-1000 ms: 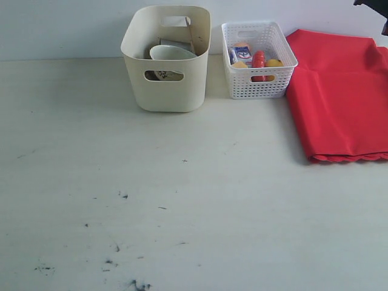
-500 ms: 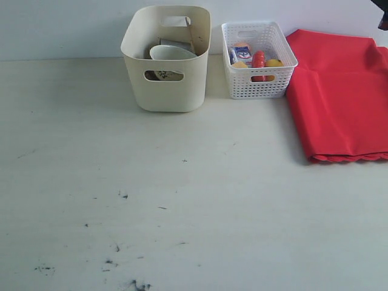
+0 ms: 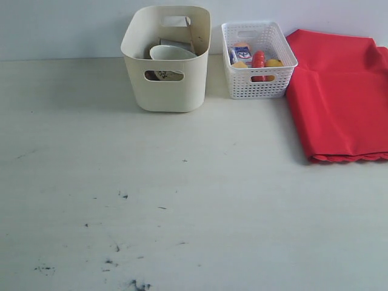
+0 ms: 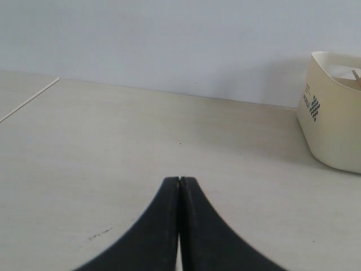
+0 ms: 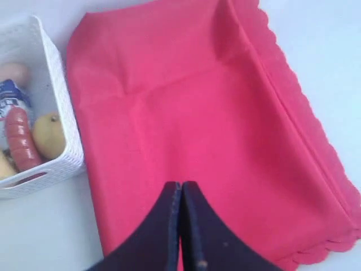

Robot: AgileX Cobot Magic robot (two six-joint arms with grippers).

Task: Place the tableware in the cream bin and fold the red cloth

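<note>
The cream bin (image 3: pixel 165 60) stands at the back of the table with the pale bowl (image 3: pixel 172 53) and other tableware inside it. The red cloth (image 3: pixel 339 91) lies folded at the back right, its scalloped edge (image 3: pixel 348 157) facing the front. Neither arm shows in the exterior view. My left gripper (image 4: pixel 179 182) is shut and empty above bare table, with the cream bin (image 4: pixel 335 110) off to one side. My right gripper (image 5: pixel 181 185) is shut and empty, hovering over the red cloth (image 5: pixel 214 113).
A white lattice basket (image 3: pixel 257 85) between bin and cloth holds a milk carton (image 3: pixel 241 53), a sausage (image 3: pixel 259 60) and a lemon (image 3: pixel 274 62). In the right wrist view the basket (image 5: pixel 53 101) lies beside the cloth. A pale wall runs behind the table.
The dark tip of the right arm at the exterior view's top right corner has withdrawn out of the frame. Bin, basket and cloth have not moved.
</note>
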